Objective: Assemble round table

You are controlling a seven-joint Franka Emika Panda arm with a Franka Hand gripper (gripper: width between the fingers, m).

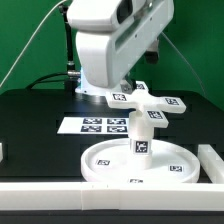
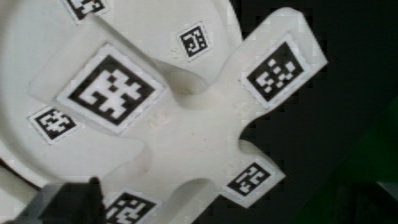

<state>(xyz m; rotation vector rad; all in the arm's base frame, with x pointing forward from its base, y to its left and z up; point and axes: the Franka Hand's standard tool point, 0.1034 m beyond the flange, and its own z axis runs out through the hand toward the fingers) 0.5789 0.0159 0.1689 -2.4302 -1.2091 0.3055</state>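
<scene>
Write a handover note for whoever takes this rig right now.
Pincer: down at the cross; it is open.
Disc: flat on the table, in front of the marker board.
Leg: upright at about the disc's middle.
Cross: level on top of the leg.
Done, it seems: leg on disc, cross brought onto leg.
Left: probably just move the pincer clear.
</scene>
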